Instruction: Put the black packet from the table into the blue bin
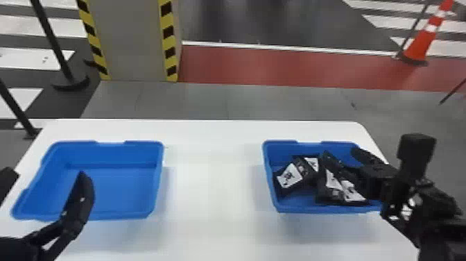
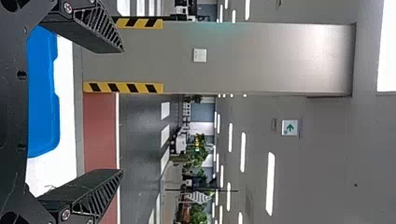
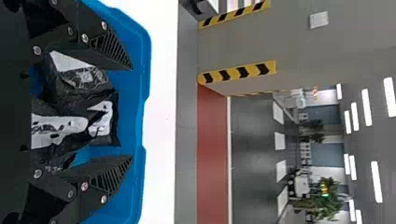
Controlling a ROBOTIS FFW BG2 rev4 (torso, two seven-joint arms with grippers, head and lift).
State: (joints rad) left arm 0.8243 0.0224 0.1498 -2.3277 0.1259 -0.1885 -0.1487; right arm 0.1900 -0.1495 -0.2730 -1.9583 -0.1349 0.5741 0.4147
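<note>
Striped pillar (image 1: 133, 41) stands beyond the white table (image 1: 211, 194).

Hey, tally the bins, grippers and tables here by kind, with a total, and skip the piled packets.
Blue bins: 2, left bin and right bin
Grippers: 2, left gripper and right gripper
White table: 1
Total: 5

Garage-like indoor hall: striped pillar (image 1: 133, 41), crosswalk markings (image 1: 27, 58), traffic cone (image 1: 421, 43).
</note>
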